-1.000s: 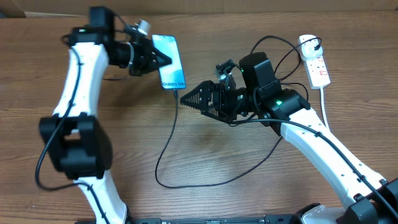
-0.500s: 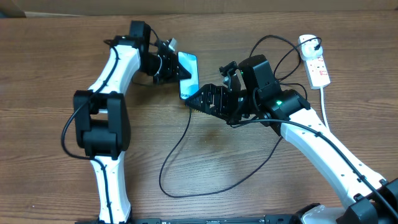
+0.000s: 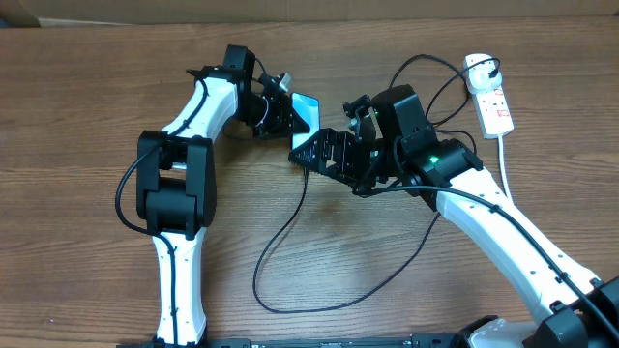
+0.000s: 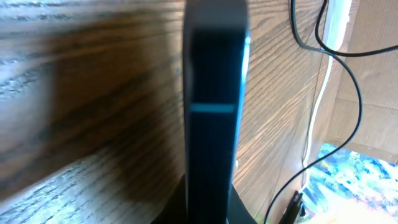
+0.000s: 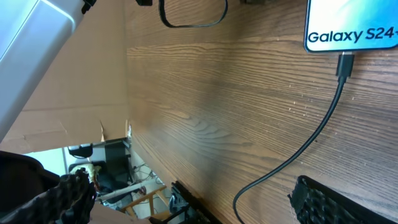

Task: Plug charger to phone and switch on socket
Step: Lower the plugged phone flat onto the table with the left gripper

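The phone [image 3: 307, 112] is tilted up on its edge off the table, and my left gripper [image 3: 288, 114] is shut on it. The left wrist view shows the phone [image 4: 214, 93] edge-on between the jaws [image 4: 208, 202]. The charger [image 3: 280, 242] loops across the table, and its black plug sits in the white socket [image 3: 493, 101] at the far right. The right wrist view shows the connector tip [image 5: 345, 63] in the bottom of the phone [image 5: 351, 28]. My right gripper [image 3: 314, 155] is open and empty just below and to the right of the phone, with its fingers wide apart [image 5: 199, 199].
The socket's thick white cord [image 3: 510, 174] runs down the right side of the table. A cardboard wall [image 3: 387, 8] stands along the back edge. The cable loop covers the middle front of the wooden table [image 3: 77, 145].
My left gripper has carried the phone to the right and lowered it toward the table, close to the right gripper. The cable followed. The right arm has barely moved.
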`<move>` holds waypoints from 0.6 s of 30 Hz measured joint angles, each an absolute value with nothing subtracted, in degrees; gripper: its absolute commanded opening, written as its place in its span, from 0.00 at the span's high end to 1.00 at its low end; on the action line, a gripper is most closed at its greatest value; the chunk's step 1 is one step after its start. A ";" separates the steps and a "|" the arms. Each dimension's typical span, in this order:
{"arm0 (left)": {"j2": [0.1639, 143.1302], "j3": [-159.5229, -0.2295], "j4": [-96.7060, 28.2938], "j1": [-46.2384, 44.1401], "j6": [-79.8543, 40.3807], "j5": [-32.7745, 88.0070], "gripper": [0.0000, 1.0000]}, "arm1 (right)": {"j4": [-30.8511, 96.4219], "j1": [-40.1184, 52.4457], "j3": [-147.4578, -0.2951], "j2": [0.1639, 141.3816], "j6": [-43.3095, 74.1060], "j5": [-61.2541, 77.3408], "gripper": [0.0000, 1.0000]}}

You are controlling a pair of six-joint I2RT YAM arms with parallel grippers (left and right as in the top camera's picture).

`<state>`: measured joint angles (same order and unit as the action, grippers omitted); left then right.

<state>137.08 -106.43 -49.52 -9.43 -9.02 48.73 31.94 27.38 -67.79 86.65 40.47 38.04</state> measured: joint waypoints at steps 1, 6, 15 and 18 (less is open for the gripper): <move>137.08 -106.43 -49.47 -9.41 -9.02 48.53 0.96 | 31.97 27.38 -67.79 86.65 40.49 38.02 0.00; 137.08 -106.43 -49.84 -9.41 -10.37 45.30 0.96 | 31.99 27.35 -67.79 86.65 40.51 37.93 0.00; 137.08 -106.43 -50.57 -9.41 -11.14 41.78 0.82 | 31.97 27.38 -67.79 86.65 40.49 37.85 0.00; 137.08 -106.43 -50.96 -9.41 -11.42 39.77 0.76 | 31.99 27.38 -67.79 86.65 40.51 37.85 0.00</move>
